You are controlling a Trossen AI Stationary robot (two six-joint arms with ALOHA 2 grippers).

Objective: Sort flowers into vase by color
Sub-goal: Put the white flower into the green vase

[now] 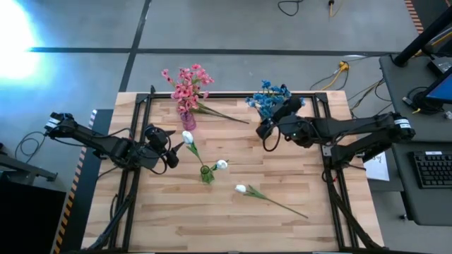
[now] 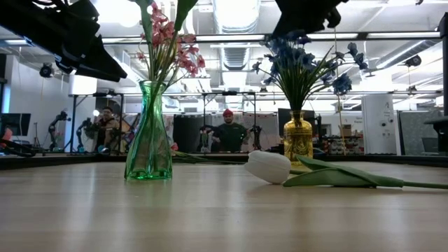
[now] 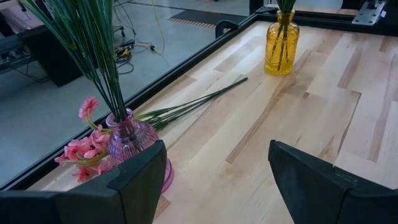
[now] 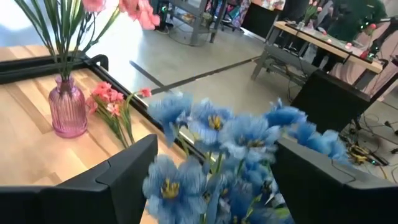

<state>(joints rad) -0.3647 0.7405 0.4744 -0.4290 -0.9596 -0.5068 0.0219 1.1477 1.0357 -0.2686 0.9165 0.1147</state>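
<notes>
My right gripper (image 1: 264,131) has its fingers spread just above the blue flowers (image 1: 270,97) in the yellow vase (image 3: 281,42); the left gripper (image 1: 171,148), also spread, waits beside the pink vase (image 3: 134,138). Lifting carelessly could snag blossoms and tip the vase.

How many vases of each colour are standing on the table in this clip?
Pink vase: 1
Yellow vase: 1
Green vase: 1
Total: 3
</notes>
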